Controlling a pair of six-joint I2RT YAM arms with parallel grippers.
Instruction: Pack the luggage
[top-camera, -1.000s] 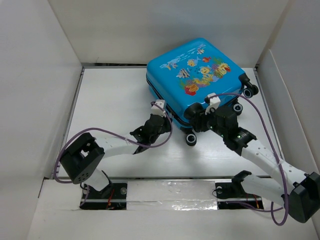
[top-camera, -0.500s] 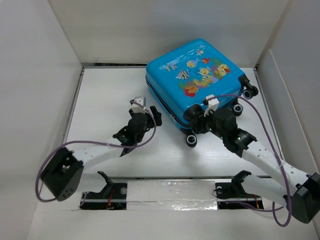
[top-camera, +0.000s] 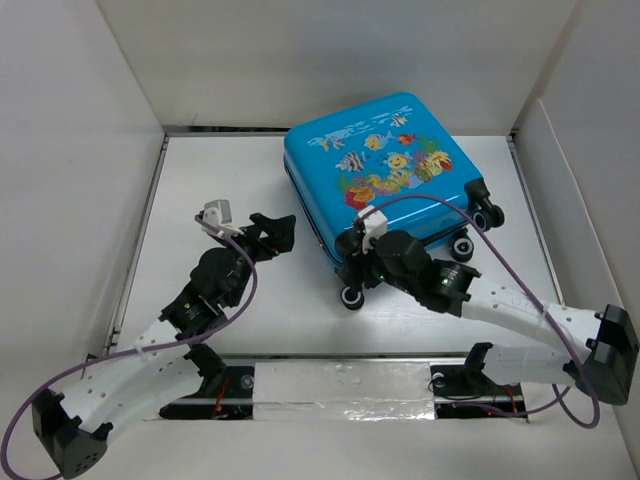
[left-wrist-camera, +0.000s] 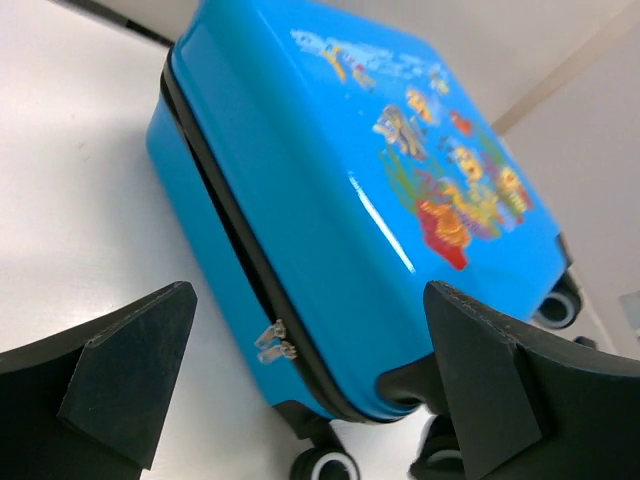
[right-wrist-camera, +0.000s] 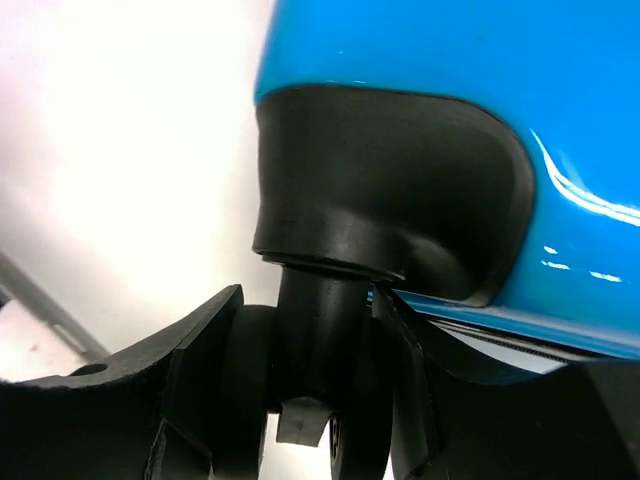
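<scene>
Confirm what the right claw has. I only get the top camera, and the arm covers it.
Observer: On the right wrist camera, the right claw is open around a black corner wheel of the suitcase, with one finger on each side.
Operator: Where are the zip pulls?
Observer: The left wrist camera shows two silver zip pulls side by side on the black seam, close to a wheeled corner.
Operator: Anything in the left claw?
Observer: No. The left claw is open with nothing between its fingers, and the suitcase lies beyond them, untouched.
</scene>
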